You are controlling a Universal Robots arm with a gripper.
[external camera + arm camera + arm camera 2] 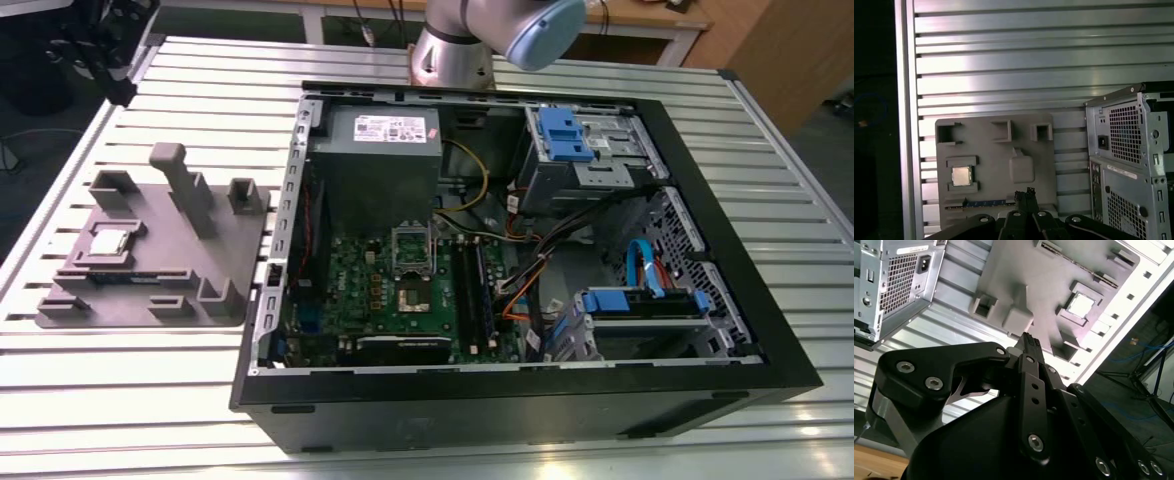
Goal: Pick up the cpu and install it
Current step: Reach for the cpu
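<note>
The cpu [110, 240] lies flat in a square pocket of the grey moulded tray [200, 280], on the table at the exterior view's left. It also shows in both wrist views, cpu [1080, 305] and cpu [960, 176], with a shiny silver top. My gripper [1024, 194] hangs well above the tray, its fingers pressed together with nothing between them; in the second wrist view the gripper [1029, 342] points toward the tray's middle block, apart from the cpu. The open socket [411, 262] sits on the green motherboard inside the computer case.
The open black computer case [747, 360] lies at the exterior view's right, with a grey power-supply box [384, 135], cables and blue drive brackets. A memory stick [984, 203] lies in the tray. The tray's upright posts [187, 185] stand near the cpu. The arm's base [451, 55] is behind the case.
</note>
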